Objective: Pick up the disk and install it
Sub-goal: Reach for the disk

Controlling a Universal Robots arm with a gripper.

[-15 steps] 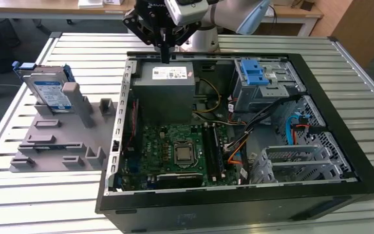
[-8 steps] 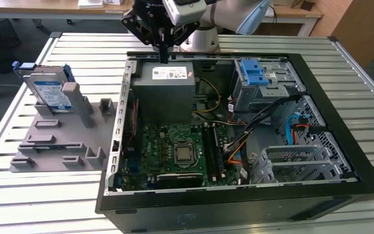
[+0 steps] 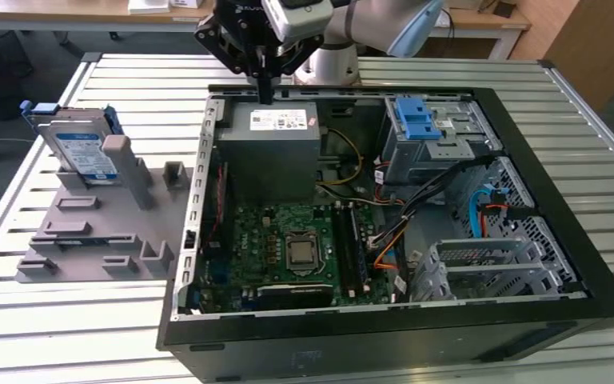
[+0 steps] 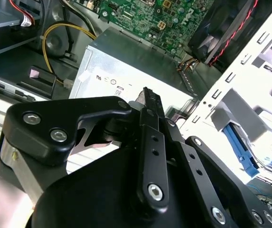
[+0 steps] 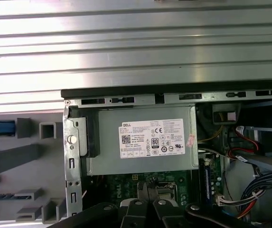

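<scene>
Progress: 0 steps complete. Flat silver disk in blue plastic carrier [image 3: 81, 148] stands in grey slotted holder [image 3: 93, 240], well apart from black gripper [image 3: 265, 98], which is clenched empty over large grey metal box [image 3: 269, 148].

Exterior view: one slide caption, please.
Gripper above the grey box in the open case; disk upright in its holder.
</scene>
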